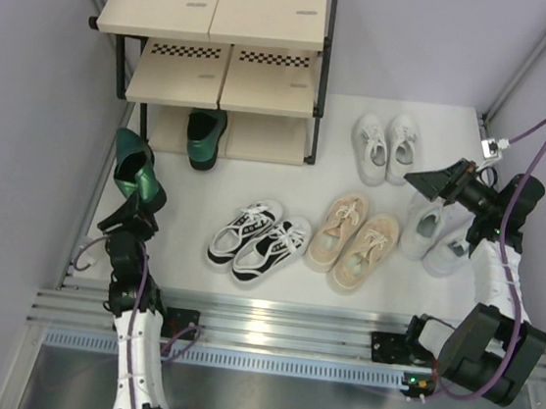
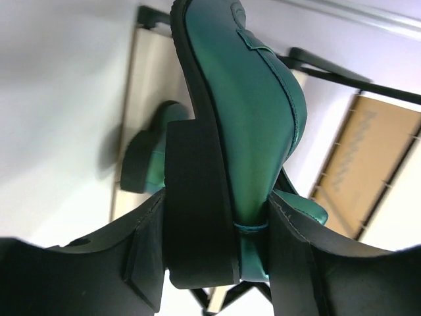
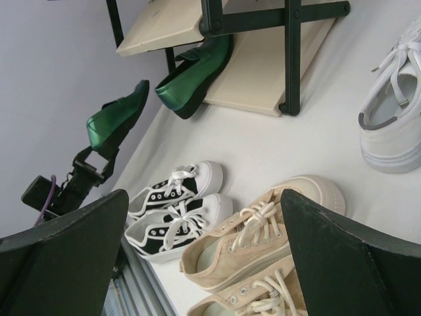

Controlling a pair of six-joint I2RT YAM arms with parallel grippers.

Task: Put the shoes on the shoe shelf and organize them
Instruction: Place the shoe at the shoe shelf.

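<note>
The left gripper (image 1: 139,201) is clamped on one dark green shoe (image 1: 134,171) at its heel end, one finger against the black block heel and the other on the upper. The shoe is held off the table, left of the shoe shelf (image 1: 178,1), with its toe pointing away from the wrist; its mate (image 1: 205,138) lies on the lowest board, one end over the front edge. The right gripper (image 1: 431,181) hovers above the larger white sneakers (image 1: 435,235), jaws apart and empty. The green shoe looks light, with a thick stiff sole and a smooth, glossy upper that is likely slick; the solid heel seems the surest hold, since the upper would probably give and slide under pressure.
</note>
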